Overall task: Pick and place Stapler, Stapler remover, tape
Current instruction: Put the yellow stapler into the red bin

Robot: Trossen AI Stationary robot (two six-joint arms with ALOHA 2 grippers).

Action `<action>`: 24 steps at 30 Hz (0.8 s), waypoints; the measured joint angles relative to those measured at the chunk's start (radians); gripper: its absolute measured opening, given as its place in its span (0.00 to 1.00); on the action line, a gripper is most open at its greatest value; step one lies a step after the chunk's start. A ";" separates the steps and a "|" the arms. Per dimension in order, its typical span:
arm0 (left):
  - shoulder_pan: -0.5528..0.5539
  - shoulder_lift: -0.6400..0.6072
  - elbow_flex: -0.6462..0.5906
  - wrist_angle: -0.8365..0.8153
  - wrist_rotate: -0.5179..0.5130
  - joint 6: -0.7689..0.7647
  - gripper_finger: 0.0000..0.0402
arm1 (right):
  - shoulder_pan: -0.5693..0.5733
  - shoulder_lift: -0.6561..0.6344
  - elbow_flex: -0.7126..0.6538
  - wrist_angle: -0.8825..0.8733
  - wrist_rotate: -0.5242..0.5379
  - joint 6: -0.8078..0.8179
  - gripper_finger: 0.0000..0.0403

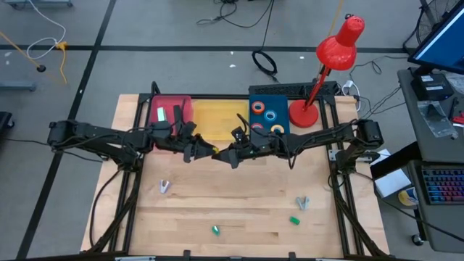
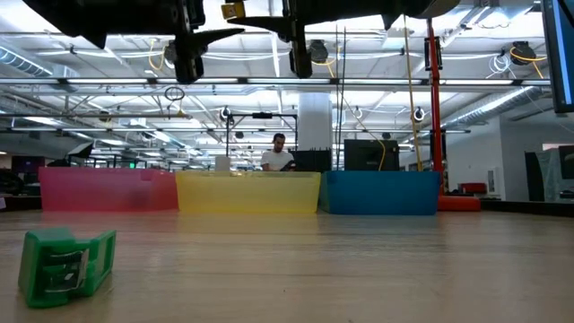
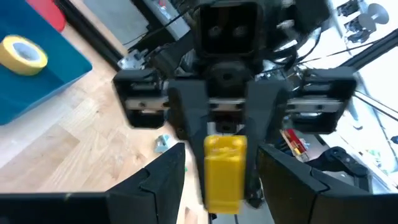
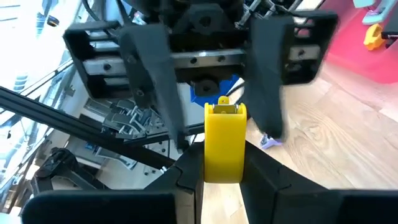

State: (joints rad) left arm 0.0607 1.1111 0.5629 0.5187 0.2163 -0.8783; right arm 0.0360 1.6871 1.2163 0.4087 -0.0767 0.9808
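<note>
The right claw [image 4: 222,168] grips the yellow stapler [image 4: 225,142] above the tabletop [image 1: 232,210], its far end between the left claw's [image 1: 199,150] parted fingers. The handover is visible from above. Tape rolls [image 1: 264,114] lie in the blue bin [image 1: 279,96].

Both arms reach inward above the bench [image 1: 239,199], meeting nose to nose: left end effector [image 1: 205,151] spread apart, right end effector [image 1: 226,154] clamped.
</note>
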 joint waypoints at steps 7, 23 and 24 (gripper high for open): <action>0.000 0.054 0.001 0.030 0.004 -0.041 0.48 | 0.000 0.002 -0.003 -0.010 0.001 -0.001 0.16; 0.019 0.063 0.001 0.087 0.069 -0.034 0.17 | 0.001 0.002 -0.002 -0.003 0.026 -0.024 0.20; 0.019 0.063 0.001 0.086 0.071 -0.033 0.17 | 0.001 0.002 -0.002 -0.003 0.025 -0.033 0.22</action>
State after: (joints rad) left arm 0.0799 1.1740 0.5636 0.6047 0.2875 -0.9116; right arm 0.0368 1.6890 1.2144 0.4058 -0.0514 0.9482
